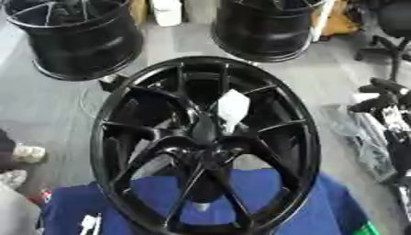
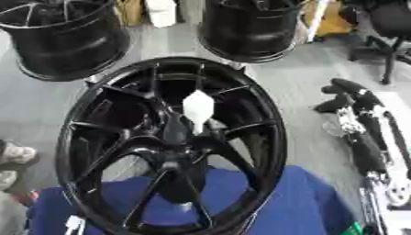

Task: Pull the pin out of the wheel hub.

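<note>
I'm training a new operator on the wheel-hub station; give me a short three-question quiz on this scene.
1. True or false: the right hand is touching the wheel on the blue cloth.
2. What colour is the piece standing out near the wheel's hub?
3. How many other black wheels stand on the floor behind? A) none B) two C) four

Key:
1. False; it hangs apart, right of the rim, fingers relaxed.
2. White.
3. B.
</note>
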You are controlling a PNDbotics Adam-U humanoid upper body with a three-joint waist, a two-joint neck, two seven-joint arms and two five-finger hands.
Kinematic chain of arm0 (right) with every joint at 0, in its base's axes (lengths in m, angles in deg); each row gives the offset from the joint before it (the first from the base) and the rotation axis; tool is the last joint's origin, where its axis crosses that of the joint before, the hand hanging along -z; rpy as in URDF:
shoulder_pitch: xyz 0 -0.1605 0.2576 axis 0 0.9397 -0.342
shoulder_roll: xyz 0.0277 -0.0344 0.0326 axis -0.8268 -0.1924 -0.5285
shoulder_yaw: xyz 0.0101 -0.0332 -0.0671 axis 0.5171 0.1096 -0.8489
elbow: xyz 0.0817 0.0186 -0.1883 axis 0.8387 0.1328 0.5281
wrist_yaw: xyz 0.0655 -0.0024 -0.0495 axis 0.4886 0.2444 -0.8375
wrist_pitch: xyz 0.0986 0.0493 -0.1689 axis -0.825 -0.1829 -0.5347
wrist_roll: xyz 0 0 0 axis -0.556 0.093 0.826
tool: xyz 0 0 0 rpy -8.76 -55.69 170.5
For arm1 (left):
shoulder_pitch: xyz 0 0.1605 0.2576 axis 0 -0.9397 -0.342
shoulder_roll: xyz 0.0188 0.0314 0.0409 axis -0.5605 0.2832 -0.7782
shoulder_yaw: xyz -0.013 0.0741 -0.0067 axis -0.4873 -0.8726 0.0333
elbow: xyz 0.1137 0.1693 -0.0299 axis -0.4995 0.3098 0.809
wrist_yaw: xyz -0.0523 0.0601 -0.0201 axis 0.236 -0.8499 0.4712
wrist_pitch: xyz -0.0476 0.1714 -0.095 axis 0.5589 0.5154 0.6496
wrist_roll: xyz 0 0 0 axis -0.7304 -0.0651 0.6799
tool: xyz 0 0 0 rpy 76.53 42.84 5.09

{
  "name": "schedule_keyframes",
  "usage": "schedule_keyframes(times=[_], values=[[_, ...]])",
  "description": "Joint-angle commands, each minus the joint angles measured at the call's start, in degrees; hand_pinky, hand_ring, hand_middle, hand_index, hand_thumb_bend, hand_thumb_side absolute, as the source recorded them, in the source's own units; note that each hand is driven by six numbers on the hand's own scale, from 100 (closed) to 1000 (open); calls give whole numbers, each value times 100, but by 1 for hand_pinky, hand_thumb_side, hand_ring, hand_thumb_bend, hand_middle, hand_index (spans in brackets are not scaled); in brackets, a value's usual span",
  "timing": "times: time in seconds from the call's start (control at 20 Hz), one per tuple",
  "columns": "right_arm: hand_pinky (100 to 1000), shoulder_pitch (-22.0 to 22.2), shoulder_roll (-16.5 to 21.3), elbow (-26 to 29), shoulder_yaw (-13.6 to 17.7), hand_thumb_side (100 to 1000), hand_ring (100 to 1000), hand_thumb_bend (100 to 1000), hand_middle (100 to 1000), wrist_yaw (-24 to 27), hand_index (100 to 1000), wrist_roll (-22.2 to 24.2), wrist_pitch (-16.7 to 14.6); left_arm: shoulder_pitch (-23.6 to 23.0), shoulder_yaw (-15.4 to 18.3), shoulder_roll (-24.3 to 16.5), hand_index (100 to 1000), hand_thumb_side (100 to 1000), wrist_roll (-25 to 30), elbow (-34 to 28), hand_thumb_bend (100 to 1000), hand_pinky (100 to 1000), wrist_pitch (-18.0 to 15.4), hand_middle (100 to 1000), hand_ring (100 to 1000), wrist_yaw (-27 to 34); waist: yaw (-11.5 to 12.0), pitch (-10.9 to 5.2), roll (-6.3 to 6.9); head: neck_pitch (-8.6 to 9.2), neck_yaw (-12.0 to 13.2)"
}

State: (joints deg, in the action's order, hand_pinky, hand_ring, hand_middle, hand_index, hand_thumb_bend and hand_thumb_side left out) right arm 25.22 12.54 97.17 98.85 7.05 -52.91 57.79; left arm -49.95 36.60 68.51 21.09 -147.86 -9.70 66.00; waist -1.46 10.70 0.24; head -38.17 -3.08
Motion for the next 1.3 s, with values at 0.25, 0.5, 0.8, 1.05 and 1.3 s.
schedule_keyframes(times=[0.25, 0.5, 0.8, 1.05, 1.3], values=[[654, -28, 118, 117, 10, 552, 567, 100, 680, -23, 791, 21, -22, 46, 36, -64, 656, 633, -12, -98, 505, 700, -2, 520, 550, 12, 2, -97, 13, 7, 0], [661, -192, 828, 131, -79, 532, 570, 100, 698, -121, 806, 128, -55, 39, 17, -84, 656, 633, 5, -91, 505, 700, 1, 519, 549, 7, 31, -127, -10, -15, 8], [683, -851, 2937, 253, -558, 483, 583, 100, 746, -102, 846, 435, -269, 26, -8, -139, 656, 634, 30, -83, 506, 699, 10, 519, 549, -15, 77, -160, -92, -10, -39], [697, -1623, 4564, 334, -1334, 445, 585, 100, 797, 149, 889, 1115, -413, 22, -37, -186, 656, 633, 61, -83, 506, 699, 8, 518, 548, -47, 142, -171, -155, -16, -97], [706, -2602, 5234, 373, -2310, 579, 578, 100, 842, 333, 919, 2255, -331, 37, -78, -239, 656, 635, 102, -78, 506, 699, 24, 518, 547, -90, 186, -172, -264, -4, -183]])
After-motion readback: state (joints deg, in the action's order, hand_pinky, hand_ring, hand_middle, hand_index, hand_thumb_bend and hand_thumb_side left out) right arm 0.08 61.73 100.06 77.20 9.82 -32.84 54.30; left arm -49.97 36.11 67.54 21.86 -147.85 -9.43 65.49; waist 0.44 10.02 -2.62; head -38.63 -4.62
